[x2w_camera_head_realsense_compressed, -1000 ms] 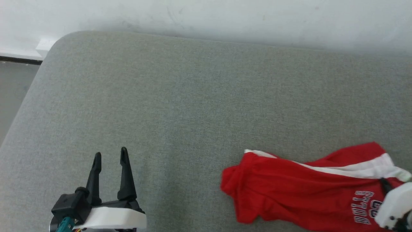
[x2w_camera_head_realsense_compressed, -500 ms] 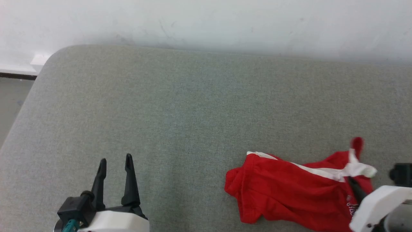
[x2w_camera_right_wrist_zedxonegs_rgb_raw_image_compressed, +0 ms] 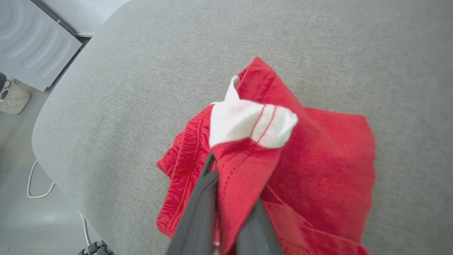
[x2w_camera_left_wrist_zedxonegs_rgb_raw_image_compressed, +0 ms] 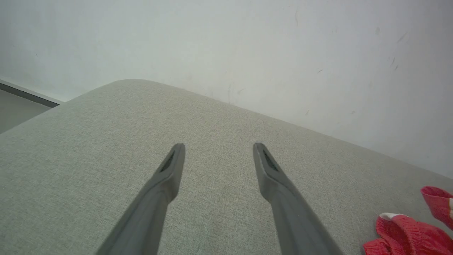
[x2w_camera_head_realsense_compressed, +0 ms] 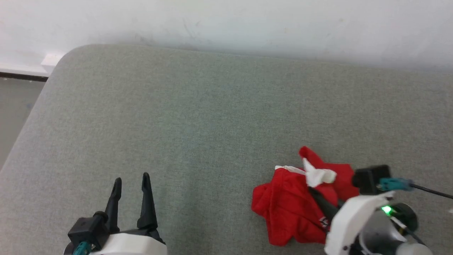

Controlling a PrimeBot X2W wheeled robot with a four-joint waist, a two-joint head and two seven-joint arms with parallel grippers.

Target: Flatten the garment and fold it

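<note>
The shorts [x2w_camera_head_realsense_compressed: 286, 212] lie bunched at the near right of the grey cushion [x2w_camera_head_realsense_compressed: 212, 124], their print hidden in folds. The right gripper [x2w_camera_head_realsense_compressed: 312, 192], tips buried in cloth, pinches a lifted red-and-white hem. The left gripper [x2w_camera_head_realsense_compressed: 131, 179] hovers at lower left, fingers spread, empty.

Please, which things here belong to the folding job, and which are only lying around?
Job:
- shorts
- right end effector, shut on the shorts
- left end effector, open
- cushion under the shorts

Lying about:
- basket
- cable
Both are on the floor.
</note>
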